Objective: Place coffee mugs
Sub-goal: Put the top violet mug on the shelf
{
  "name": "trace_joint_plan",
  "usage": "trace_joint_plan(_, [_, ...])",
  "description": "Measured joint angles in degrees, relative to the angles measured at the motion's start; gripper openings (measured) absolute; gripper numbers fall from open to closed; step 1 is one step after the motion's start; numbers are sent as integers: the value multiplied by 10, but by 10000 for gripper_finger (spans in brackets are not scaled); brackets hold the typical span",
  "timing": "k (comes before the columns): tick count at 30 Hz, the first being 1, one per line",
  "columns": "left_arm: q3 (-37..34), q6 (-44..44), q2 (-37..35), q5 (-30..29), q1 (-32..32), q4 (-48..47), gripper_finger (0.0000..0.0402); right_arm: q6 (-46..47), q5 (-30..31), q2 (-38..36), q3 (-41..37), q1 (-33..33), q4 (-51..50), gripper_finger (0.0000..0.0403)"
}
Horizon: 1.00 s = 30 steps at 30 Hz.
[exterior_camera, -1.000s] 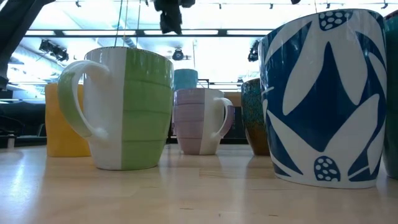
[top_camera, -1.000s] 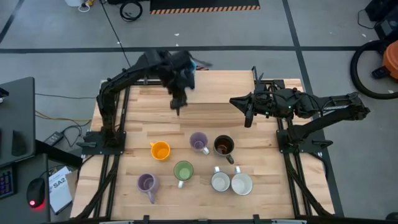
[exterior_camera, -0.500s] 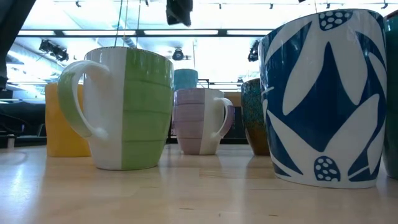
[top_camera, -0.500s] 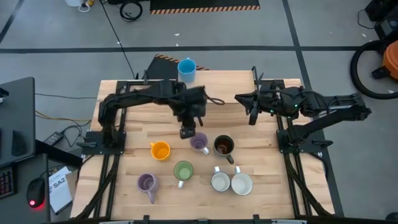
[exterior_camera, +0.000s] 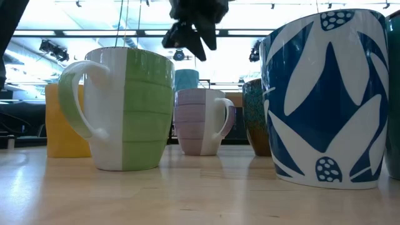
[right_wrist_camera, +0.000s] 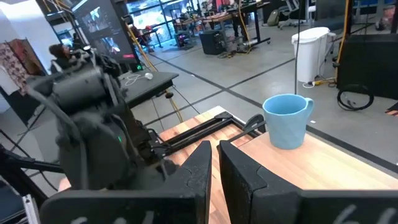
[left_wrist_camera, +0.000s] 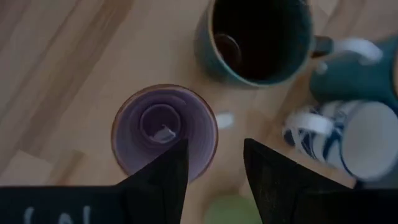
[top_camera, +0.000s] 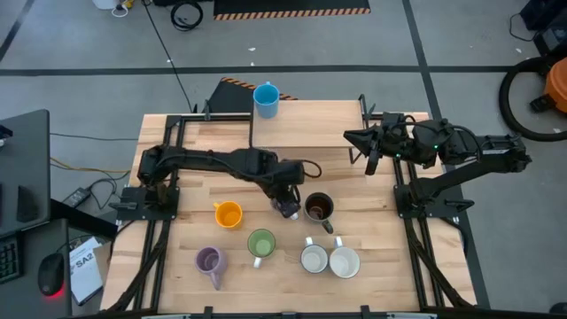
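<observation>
Mugs sat clustered toward six o'clock on the table (top_camera: pixel 354 124), the blue mug (top_camera: pixel 265 97) alone at twelve. My left gripper (top_camera: pixel 288 202) hung over the central lilac mug (left_wrist_camera: pixel 164 132), fingers parted, holding nothing. One finger looked set to drop inside the rim; glazed, rounded ceramic could slip or tip against the dark brown mug (top_camera: pixel 318 207) just beside it at three o'clock. My right gripper (top_camera: pixel 369 151) waited shut, empty.
</observation>
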Motion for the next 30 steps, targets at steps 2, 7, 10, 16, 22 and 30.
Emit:
trace_joint_plan(2, [-13, -27, 0, -14, 0, 21, 160, 1, -11, 0, 0, 0, 0, 38])
trace_joint_plan(7, [-36, -68, 0, -68, -3, 33, 160, 1, -15, 0, 0, 3, 0, 38])
trace_joint_plan(10, [-44, -89, 0, -74, -7, 41, 160, 1, -15, 0, 0, 3, 1, 38])
trace_joint_plan(16, [-44, -115, 0, -77, -17, 58, 160, 1, -23, 0, 0, 3, 5, 38])
trace_joint_plan(22, [-44, -132, 27, -87, -25, 77, 160, -9, -30, 0, 0, 3, 17, 38])
trace_joint_plan(30, [-44, -140, 46, -76, -29, 81, 160, -21, -30, 1, 0, 16, 21, 38])
